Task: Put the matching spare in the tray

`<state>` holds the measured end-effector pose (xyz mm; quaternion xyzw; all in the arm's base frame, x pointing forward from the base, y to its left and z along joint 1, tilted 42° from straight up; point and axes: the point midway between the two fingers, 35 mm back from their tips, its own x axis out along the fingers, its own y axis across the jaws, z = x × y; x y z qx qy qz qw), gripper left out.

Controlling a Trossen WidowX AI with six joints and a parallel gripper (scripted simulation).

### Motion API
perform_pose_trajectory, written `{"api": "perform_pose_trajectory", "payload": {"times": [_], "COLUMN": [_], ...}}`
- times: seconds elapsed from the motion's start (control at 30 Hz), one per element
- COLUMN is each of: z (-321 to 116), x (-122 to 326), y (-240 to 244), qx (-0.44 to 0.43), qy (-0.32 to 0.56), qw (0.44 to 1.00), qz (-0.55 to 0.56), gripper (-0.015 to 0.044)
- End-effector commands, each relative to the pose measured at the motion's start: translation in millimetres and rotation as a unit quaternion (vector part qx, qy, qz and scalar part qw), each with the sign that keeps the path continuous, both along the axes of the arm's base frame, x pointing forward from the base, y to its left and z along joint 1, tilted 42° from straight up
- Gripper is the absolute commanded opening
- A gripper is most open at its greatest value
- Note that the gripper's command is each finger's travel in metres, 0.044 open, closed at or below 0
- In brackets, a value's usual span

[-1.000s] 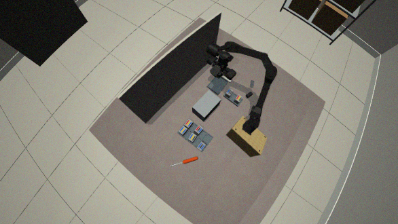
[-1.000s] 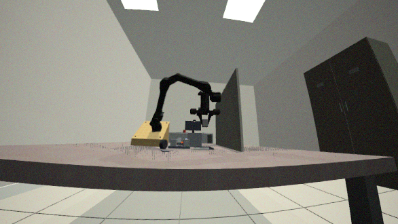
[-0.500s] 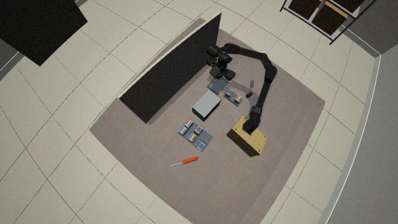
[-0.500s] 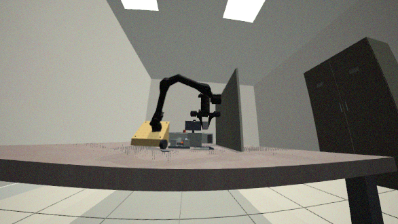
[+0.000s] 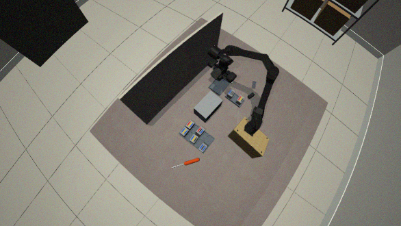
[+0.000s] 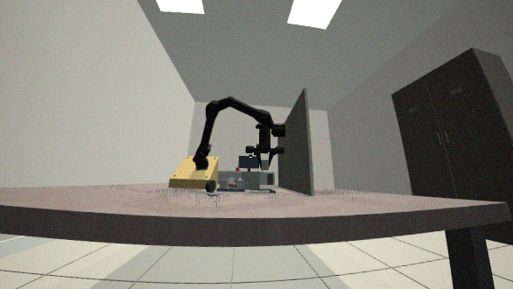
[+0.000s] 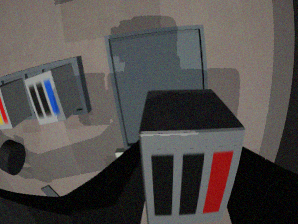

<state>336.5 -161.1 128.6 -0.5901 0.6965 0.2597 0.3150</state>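
My gripper (image 6: 264,166) (image 7: 181,144) is shut on a grey-and-black block-shaped unit (image 6: 264,164) (image 7: 192,142), held in the air. Its pale face in the wrist view shows two black bars and one red bar. The flat blue-grey tray (image 5: 216,88) (image 7: 155,65) lies below and beyond the unit in the wrist view, with nothing seen in it; the unit hides its near right part. A small rack (image 5: 233,101) (image 7: 85,85) beside the tray holds two striped units, one with black and blue bars (image 7: 42,97). A larger rack (image 5: 207,137) holds several striped units. I cannot tell any printed code.
A tall dark panel (image 5: 174,72) (image 6: 298,144) stands close beside the gripper. A grey-topped box (image 5: 208,105) stands between the tray and larger rack. A dark cylinder (image 5: 251,95) (image 7: 12,157) and small flat piece (image 5: 254,84) (image 7: 50,191) lie near the small rack. An orange screwdriver (image 5: 191,161) lies farther off.
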Motion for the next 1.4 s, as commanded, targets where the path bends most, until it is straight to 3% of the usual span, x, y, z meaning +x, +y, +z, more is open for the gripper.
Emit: {"api": "perform_pose_trajectory", "payload": {"times": [0.0,1.37], "z": [-4,-33], "x": [-2,-7], "y": [-2,-29], "qx": [0.0,-0.001], "qy": [0.005,0.005], "qw": [1.0,1.0], "qz": [0.002,0.002], "gripper": [0.0,0.0]}}
